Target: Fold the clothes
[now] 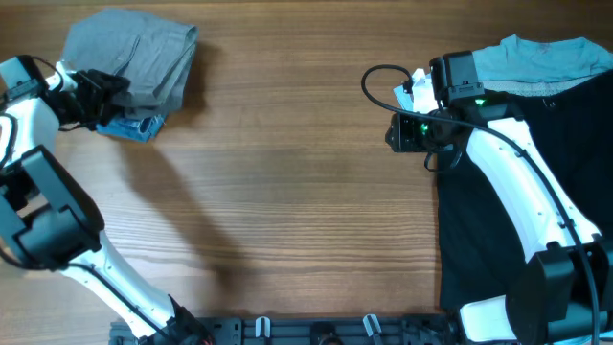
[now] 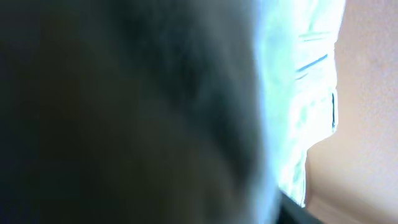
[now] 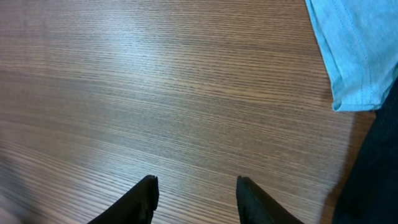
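Note:
The grey shorts [image 1: 134, 56] lie folded at the table's far left, on top of the small blue denim shorts [image 1: 134, 126]. My left gripper [image 1: 105, 91] is pressed against the lower left edge of the grey shorts. Its wrist view is filled with blurred dark grey cloth [image 2: 124, 112], with the pale denim [image 2: 305, 93] beside it, and its jaws are hidden. My right gripper [image 1: 393, 132] is open and empty over bare wood [image 3: 196, 186]. It is left of the light-blue T-shirt [image 1: 546, 59] [image 3: 354, 50] and the black garment [image 1: 484, 240] [image 3: 376, 180].
The wooden table [image 1: 287, 192] stretches between the two piles. The right arm [image 1: 517, 182] lies over the black garment. A black cable [image 1: 378, 81] loops above the right gripper. A dark rail [image 1: 316, 331] runs along the front edge.

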`<state>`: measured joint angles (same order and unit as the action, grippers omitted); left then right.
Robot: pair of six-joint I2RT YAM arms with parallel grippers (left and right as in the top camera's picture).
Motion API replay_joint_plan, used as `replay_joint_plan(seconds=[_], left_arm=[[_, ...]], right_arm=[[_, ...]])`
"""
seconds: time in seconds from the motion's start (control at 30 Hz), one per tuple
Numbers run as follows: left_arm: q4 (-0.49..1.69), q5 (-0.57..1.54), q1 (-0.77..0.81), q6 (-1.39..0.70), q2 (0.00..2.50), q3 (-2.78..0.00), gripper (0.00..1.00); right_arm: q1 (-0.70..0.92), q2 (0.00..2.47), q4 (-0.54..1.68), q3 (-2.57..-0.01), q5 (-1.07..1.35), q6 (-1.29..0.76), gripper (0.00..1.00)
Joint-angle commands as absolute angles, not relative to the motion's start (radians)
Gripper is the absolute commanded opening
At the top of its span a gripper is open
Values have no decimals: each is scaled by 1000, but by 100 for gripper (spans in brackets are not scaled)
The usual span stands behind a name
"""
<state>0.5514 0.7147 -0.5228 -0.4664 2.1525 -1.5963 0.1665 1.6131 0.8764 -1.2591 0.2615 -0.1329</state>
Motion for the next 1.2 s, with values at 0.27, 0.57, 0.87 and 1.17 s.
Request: replay_joint_plan(seconds=[0.27, 0.57, 0.87, 1.17], left_arm=[[596, 411, -418, -81, 1834, -1588, 4], [677, 21, -334, -173, 2145, -1595, 10], [916, 292, -314, 102, 1573, -1822, 9], [1409, 306, -276, 153, 1182, -1819, 100]], right_arm=[[164, 1614, 877, -1262, 270, -134, 50], [164, 1613, 926, -1262, 270, -133, 50], [164, 1288, 926, -1298, 270, -111, 56], [164, 771, 926, -1298, 270, -112, 100]])
